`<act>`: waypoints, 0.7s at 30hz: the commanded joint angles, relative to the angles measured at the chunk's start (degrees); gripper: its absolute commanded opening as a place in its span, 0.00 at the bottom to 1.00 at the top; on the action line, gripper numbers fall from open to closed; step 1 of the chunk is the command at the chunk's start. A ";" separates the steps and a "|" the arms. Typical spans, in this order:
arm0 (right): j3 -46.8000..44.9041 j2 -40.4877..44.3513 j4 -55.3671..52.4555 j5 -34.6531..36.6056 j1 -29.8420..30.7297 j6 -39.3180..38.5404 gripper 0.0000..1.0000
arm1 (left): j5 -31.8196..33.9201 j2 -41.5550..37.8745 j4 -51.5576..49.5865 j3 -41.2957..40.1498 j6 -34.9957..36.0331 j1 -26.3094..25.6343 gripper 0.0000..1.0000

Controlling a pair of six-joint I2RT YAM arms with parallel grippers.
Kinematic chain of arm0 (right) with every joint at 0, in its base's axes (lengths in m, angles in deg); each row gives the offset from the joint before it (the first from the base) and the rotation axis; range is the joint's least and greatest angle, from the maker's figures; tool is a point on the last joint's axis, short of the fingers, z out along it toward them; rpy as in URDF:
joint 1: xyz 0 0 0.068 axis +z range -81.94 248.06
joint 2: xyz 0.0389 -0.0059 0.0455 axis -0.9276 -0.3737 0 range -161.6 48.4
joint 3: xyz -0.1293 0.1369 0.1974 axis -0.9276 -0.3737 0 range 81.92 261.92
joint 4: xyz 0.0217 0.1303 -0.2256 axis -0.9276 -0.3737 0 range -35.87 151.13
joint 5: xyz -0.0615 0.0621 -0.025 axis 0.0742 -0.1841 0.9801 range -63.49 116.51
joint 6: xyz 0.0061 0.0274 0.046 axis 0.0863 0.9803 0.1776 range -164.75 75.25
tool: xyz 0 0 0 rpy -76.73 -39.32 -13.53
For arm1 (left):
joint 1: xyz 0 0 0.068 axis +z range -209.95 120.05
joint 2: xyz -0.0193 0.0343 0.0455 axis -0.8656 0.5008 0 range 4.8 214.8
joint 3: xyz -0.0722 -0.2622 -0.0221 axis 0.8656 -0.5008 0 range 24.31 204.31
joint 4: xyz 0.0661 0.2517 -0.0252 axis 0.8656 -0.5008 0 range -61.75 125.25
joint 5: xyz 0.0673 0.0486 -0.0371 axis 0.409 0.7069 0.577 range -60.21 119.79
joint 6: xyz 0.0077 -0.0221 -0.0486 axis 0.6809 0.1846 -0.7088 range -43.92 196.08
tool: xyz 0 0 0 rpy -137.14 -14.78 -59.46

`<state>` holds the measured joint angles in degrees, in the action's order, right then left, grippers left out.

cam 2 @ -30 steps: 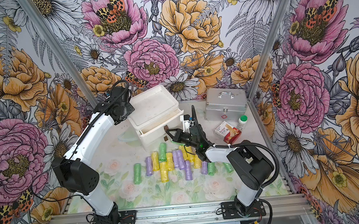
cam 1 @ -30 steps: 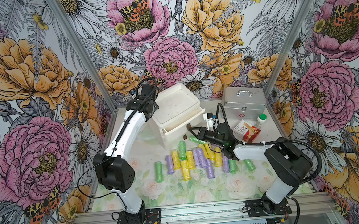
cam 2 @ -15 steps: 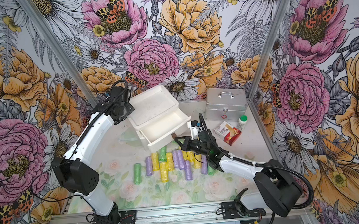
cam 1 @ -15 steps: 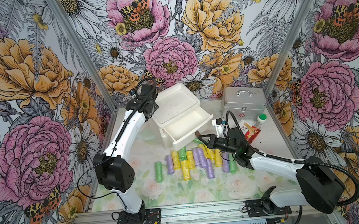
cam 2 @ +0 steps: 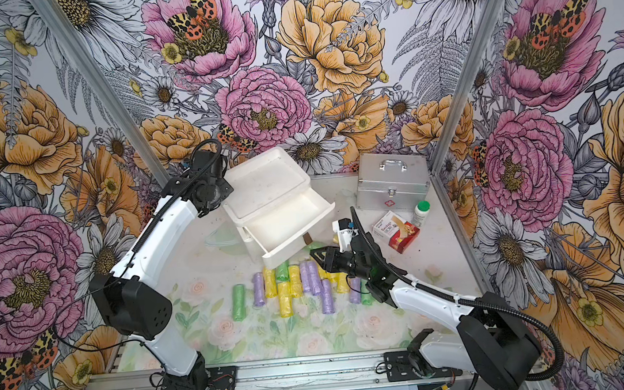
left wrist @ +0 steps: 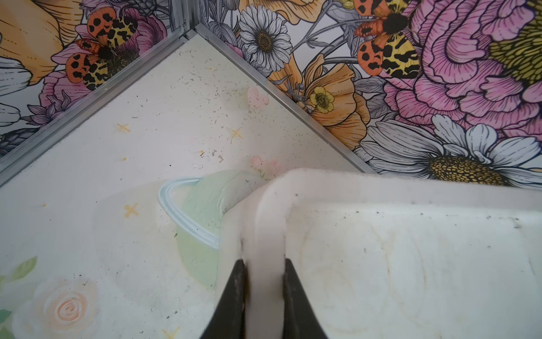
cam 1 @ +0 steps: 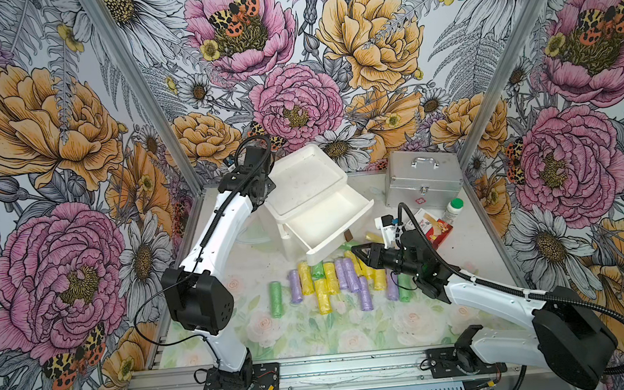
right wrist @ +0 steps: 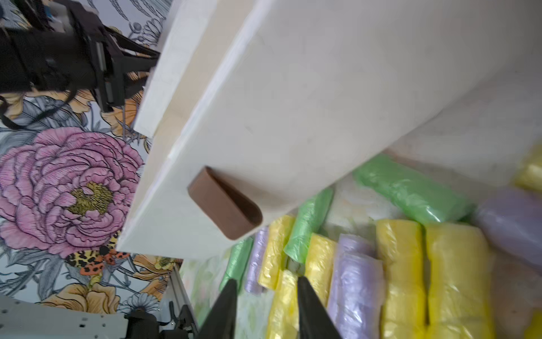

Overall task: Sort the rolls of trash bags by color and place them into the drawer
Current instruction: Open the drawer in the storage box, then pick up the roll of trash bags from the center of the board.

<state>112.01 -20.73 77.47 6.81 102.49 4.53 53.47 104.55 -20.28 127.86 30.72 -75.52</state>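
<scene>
My left pincer (left wrist: 264, 264) clenches the chest (left wrist: 268, 223) rim; my right pincer (right wrist: 265, 283) hangs released, empty, near the 1 open drawer's (cam 1: 338, 237) tab (right wrist: 224, 205), above rolls (right wrist: 404, 264).

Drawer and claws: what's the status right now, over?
Left claw shut on chest rim. Right claw open, empty, off the pull tab. Top drawer out, empty. Rolls on table, some under drawer front.

The table (cam 1: 313, 329) carries the drawer (cam 1: 301, 177), rolls of trash bags (cam 1: 304, 282), case (cam 1: 421, 179), bottle (cam 1: 453, 209), box (cam 1: 437, 228).
</scene>
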 commanded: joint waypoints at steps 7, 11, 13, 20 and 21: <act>0.65 5.68 -16.81 6.22 -0.05 -6.24 0.72 | -2.03 3.48 -0.99 2.11 -5.07 3.07 0.00; 0.24 4.53 -18.01 6.88 -0.07 -7.53 0.72 | -1.93 3.96 -1.12 3.51 -2.01 4.19 0.00; 0.15 3.22 -17.88 7.46 0.01 -7.61 0.71 | -1.54 5.50 -1.61 4.55 -0.33 4.69 0.00; 2.04 -2.21 -15.45 8.65 1.72 -7.43 0.68 | -1.48 8.07 -3.57 7.33 4.24 7.00 0.00; 2.66 -2.96 -15.44 9.37 2.26 -7.43 0.68 | -1.45 8.24 -3.86 7.56 4.56 7.18 0.00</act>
<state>112.05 -22.28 60.90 14.15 103.65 -2.05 51.16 109.66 -23.66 135.66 36.25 -71.76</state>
